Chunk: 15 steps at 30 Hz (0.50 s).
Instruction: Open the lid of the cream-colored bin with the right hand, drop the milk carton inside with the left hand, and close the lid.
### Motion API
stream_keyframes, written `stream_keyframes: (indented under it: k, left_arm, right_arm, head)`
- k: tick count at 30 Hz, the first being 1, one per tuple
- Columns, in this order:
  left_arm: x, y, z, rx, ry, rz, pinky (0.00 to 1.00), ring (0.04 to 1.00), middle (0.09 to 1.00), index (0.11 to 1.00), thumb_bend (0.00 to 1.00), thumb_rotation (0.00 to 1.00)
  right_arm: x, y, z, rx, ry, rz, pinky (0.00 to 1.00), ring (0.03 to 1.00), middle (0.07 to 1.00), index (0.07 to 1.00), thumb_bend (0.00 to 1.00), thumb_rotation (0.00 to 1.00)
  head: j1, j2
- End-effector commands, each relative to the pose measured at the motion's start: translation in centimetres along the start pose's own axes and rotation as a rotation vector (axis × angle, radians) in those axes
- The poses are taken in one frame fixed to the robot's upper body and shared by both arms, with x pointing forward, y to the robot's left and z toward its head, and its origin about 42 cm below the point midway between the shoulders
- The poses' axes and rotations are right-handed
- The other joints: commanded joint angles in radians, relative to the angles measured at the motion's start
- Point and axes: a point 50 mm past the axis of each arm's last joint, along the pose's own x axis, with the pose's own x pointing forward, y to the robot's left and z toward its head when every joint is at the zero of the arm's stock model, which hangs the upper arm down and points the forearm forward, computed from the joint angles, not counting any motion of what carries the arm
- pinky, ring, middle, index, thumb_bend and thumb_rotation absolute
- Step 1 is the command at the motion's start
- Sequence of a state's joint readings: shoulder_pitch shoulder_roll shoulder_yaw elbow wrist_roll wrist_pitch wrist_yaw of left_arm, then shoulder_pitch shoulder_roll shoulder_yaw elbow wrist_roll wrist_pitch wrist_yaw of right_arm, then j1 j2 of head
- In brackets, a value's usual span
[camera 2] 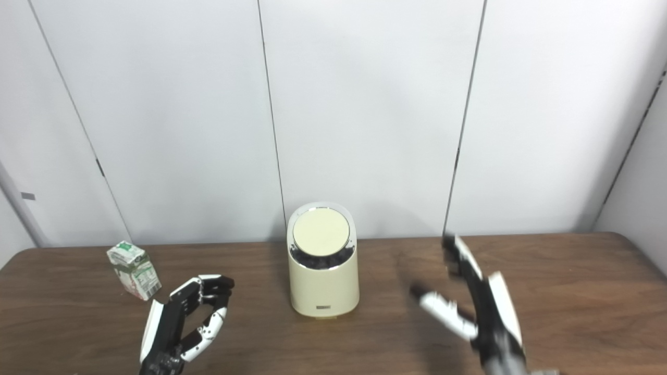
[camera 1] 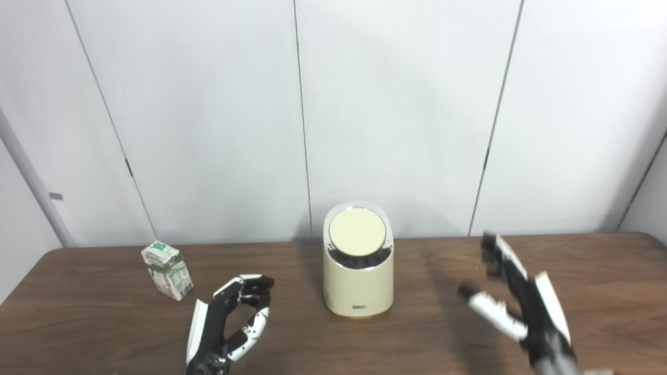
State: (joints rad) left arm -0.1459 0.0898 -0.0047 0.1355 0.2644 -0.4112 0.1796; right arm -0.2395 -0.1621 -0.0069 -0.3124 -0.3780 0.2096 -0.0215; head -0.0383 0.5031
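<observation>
The cream-colored bin point(camera 1: 358, 281) stands upright near the table's middle, its round lid point(camera 1: 357, 231) down and flat inside a chrome rim. A small green-and-white milk carton point(camera 1: 167, 270) stands at the back left. My left hand point(camera 1: 229, 325) hovers low in front of the carton and left of the bin, closed, fingers curled, holding nothing. My right hand point(camera 1: 516, 299) is raised to the right of the bin, apart from it, open with fingers spread and slightly blurred.
The brown wooden table point(camera 1: 104, 323) spans the view, its far edge against white wall panels point(camera 1: 396, 104). Nothing else stands on it.
</observation>
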Motion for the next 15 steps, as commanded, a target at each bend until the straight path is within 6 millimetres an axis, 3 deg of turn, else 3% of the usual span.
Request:
stream_keyframes:
  k: [1,5,9,15]
  left_arm:
    - [-1.1,0.5,-1.0,0.019,0.014,-0.008,0.55,0.622,0.650,0.634,0.20,0.13]
    - [-1.1,0.5,-0.8,0.018,0.021,-0.007,0.55,0.624,0.651,0.634,0.20,0.13]
    - [-1.2,0.5,-0.9,0.012,0.017,-0.005,0.54,0.622,0.650,0.635,0.19,0.13]
    - [-1.2,0.4,-0.7,0.011,0.026,-0.008,0.55,0.631,0.657,0.639,0.19,0.13]
  right_arm:
    - [1.9,-0.3,2.5,0.031,-0.074,0.006,0.86,0.939,0.966,0.990,0.73,0.85]
    - [3.6,0.0,4.1,0.014,-0.093,0.032,0.88,0.970,0.998,1.000,0.76,0.82]
    - [5.5,1.0,6.1,-0.051,-0.110,0.053,0.82,0.962,1.000,1.000,0.78,0.82]
    - [7.3,2.7,7.1,-0.112,-0.107,0.049,0.79,0.929,0.984,1.000,0.83,0.77]
  head:
    - [0.002,0.000]
    - [0.004,0.002]
    - [0.005,0.005]
    - [0.006,0.008]
